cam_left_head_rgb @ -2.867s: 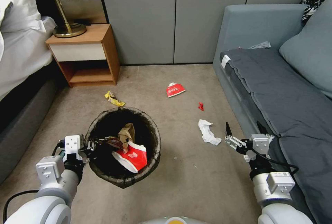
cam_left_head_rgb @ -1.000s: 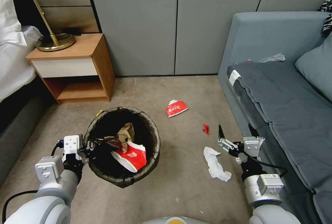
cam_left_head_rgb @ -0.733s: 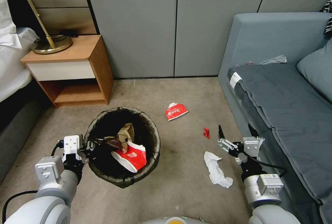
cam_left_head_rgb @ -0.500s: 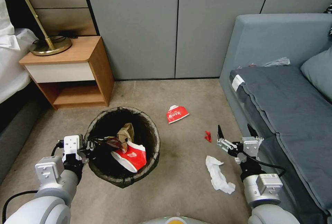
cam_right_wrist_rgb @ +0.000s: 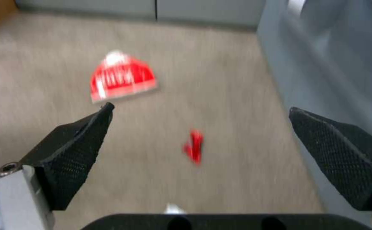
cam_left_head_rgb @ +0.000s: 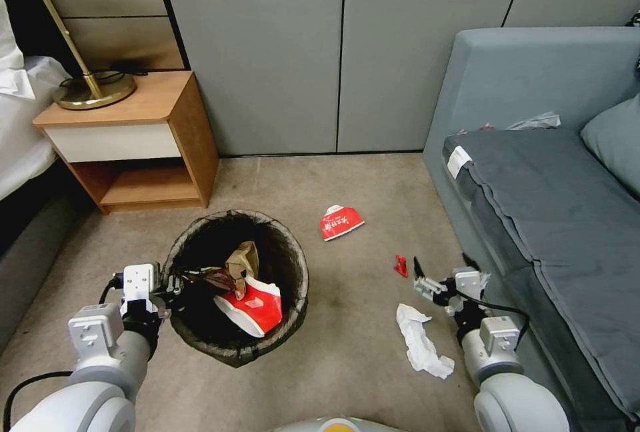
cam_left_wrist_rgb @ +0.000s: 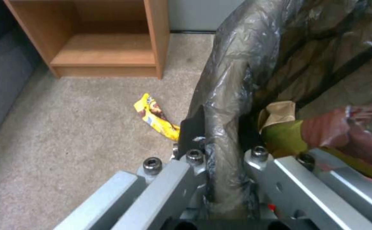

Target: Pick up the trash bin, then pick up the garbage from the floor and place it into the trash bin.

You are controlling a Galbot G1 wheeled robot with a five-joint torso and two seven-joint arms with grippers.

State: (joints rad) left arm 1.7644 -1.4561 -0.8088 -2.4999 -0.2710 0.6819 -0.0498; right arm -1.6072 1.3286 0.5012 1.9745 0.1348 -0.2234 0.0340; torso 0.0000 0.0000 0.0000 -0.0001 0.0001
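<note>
My left end effector [cam_left_head_rgb: 175, 281] is pinched on the near rim of the trash bin [cam_left_head_rgb: 293, 245], one finger [cam_left_wrist_rgb: 192, 126] outside the bag-covered wall and the other inside. The trash bin holds a red-and-white carton [cam_left_head_rgb: 252, 304], a crumpled brown paper bag [cam_left_head_rgb: 242, 260] and a shiny wrapper [cam_left_head_rgb: 210, 277], all just beyond my left fingertips. In the left wrist view, a yellow snack wrapper [cam_left_wrist_rgb: 157, 116] lies on the floor [cam_left_head_rgb: 360, 179] just outside the bin wall, between the end effector and the wooden nightstand [cam_left_head_rgb: 127, 145].

My right end effector [cam_left_head_rgb: 441, 271] hangs low over the floor beside the grey sofa [cam_left_head_rgb: 533, 172], its fingers [cam_right_wrist_rgb: 73, 143] spread wide. The small red scrap [cam_right_wrist_rgb: 194, 146] lies on the floor just ahead, between the fingertips in the right wrist view. A second red-and-white carton [cam_left_head_rgb: 341, 221] lies farther ahead, toward the trash bin side. Crumpled white paper [cam_left_head_rgb: 420, 340] lies on the floor just behind and beside my right end effector.
</note>
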